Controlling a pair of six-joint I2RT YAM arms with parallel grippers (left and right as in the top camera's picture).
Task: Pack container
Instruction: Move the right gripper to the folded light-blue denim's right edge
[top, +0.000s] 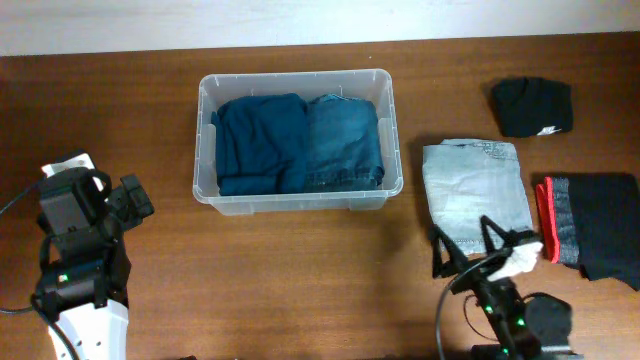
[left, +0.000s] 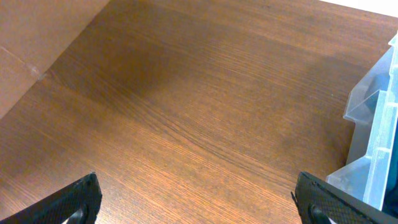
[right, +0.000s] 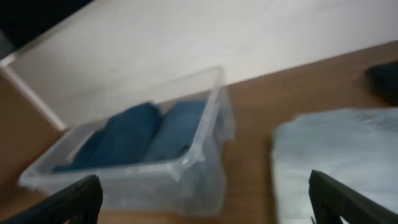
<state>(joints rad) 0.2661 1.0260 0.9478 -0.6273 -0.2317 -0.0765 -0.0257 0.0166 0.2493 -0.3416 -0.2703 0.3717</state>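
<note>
Black garment (top: 530, 103) nr container (top: 290, 77): white mark (top: 548, 129) unreadable.

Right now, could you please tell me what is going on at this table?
Folded clothes are being packed into the large clear plastic rectangular bin. A dark teal folded garment and folded blue jeans lie side by side inside. Pale grey folded jeans, a small black folded garment and a black garment with a red edge lie on the table beside it. The robot's left gripper and right gripper are open, holding nothing.
</note>
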